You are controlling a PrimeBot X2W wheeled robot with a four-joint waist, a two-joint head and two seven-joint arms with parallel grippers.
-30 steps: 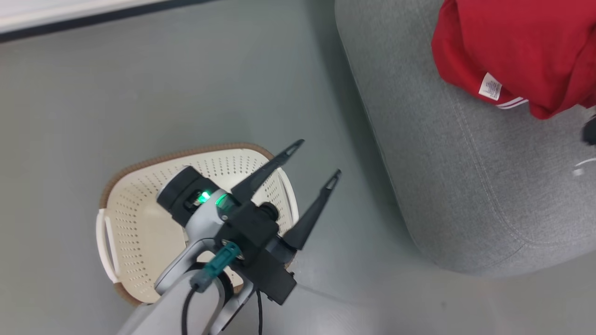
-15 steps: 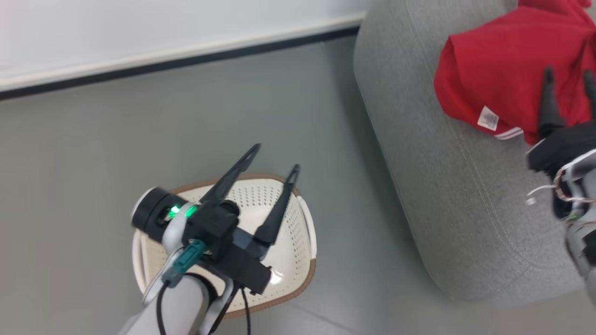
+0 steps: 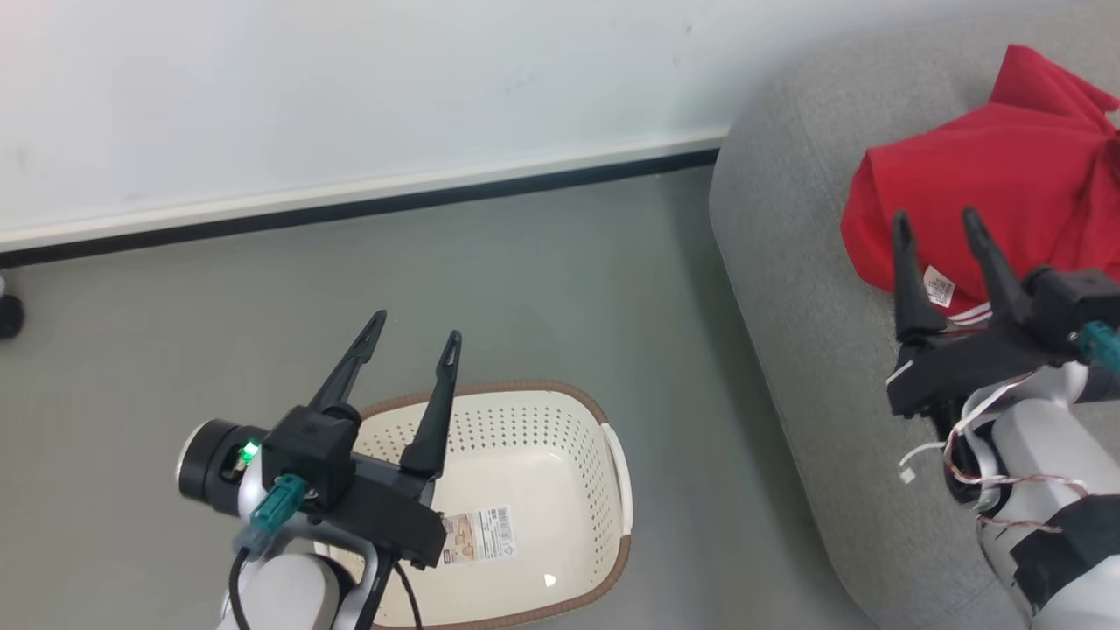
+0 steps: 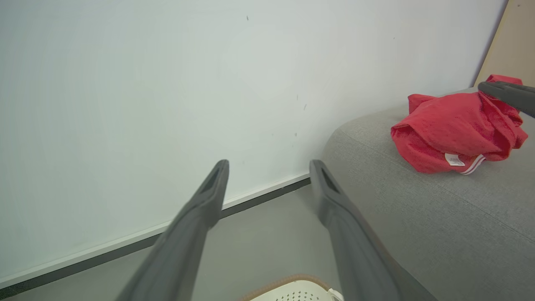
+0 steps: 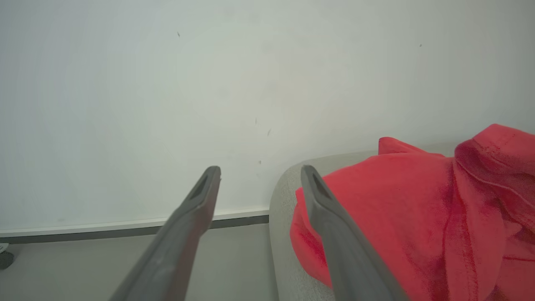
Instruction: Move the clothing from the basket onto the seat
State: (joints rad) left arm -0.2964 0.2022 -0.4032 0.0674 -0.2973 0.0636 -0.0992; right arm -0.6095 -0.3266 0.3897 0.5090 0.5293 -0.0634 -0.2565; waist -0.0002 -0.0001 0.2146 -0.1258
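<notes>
The red clothing lies crumpled on the grey seat at the right, white label tag facing front. It also shows on the seat in the left wrist view as a red heap, and close up in the right wrist view. The cream basket with a brown rim stands on the floor, holding just a barcode sticker. My left gripper hangs open above the basket's left part with nothing in it. My right gripper is open just in front of the clothing, not gripping it.
A white wall with a dark baseboard runs behind the grey floor. A small dark object sits at the far left floor edge. Loose white cable ties hang off my right wrist.
The head camera has tilted up, bringing the wall into view. My right gripper has come into view in front of the clothing. The left gripper has drawn back over the basket's left side.
</notes>
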